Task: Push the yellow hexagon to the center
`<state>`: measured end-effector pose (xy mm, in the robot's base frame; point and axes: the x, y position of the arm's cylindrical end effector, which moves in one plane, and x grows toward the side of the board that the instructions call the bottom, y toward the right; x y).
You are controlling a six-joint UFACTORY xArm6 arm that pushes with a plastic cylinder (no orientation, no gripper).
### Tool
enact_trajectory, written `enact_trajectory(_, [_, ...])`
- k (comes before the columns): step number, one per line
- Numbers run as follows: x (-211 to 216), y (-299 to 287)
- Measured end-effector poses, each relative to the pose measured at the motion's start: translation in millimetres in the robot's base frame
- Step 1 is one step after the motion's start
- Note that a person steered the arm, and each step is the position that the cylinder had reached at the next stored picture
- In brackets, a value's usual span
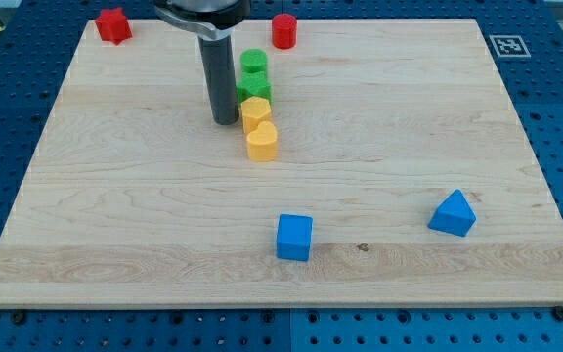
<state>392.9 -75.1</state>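
The yellow hexagon (pixel 255 112) lies on the wooden board (pixel 115 215), above the view's centre. A second yellow block, heart-shaped (pixel 262 143), touches it just below. Two green blocks stand right above it: one with a round top (pixel 253 63) and one below that (pixel 254 89), touching the hexagon. My dark rod comes down from the view's top, and my tip (pixel 226 120) rests on the board just left of the yellow hexagon, very close to it; whether it touches I cannot tell.
A red block (pixel 112 25) sits at the board's top left corner and a red cylinder (pixel 283 31) at the top middle. A blue cube (pixel 294 238) lies at the bottom centre and a blue triangular block (pixel 454 213) at the lower right.
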Motion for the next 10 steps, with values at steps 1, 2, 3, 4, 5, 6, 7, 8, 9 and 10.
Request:
enact_trajectory(1, [-1.0, 6.5])
enact_trajectory(2, [-1.1, 11.9])
enact_trajectory(3, [-1.1, 16.4])
enact_trajectory(4, [-1.1, 24.1])
enact_trajectory(5, [-1.1, 31.7])
enact_trajectory(6, [-1.1, 38.4])
enact_trajectory(7, [-1.1, 42.8])
enact_trajectory(8, [-1.5, 50.2])
enact_trajectory(9, [-1.6, 54.2])
enact_trajectory(10, [-1.6, 58.5])
